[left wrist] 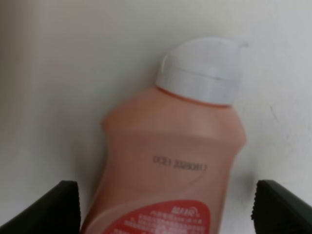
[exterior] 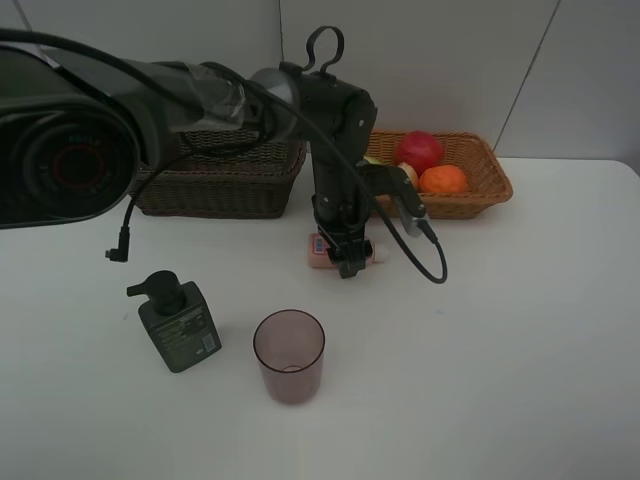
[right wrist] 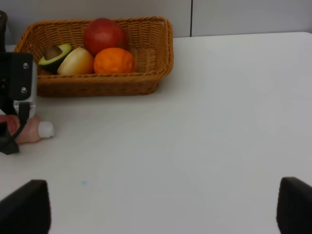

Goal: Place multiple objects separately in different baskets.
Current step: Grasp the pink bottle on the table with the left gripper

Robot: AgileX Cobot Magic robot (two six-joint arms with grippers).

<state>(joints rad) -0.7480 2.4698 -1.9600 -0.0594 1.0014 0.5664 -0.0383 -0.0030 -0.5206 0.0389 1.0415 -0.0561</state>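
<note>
One dark basket [exterior: 220,188], rear left. One pump bottle [exterior: 180,326] and one cup [exterior: 289,356], both upright on the worktop [exterior: 500,340]. One pink bottle [left wrist: 170,146] lying flat, left tool [exterior: 346,258] spread astride it. One light basket [right wrist: 163,53] holding four fruits: avocado half [right wrist: 54,54], peach-coloured fruit [right wrist: 76,61], apple [right wrist: 103,35], tangerine [right wrist: 113,61]. Right tool [right wrist: 158,207] spread above the worktop.

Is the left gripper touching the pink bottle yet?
Apart. The left wrist view shows the left gripper with open fingers either side of the small pink bottle, and bare white table between each finger and the bottle.
</note>
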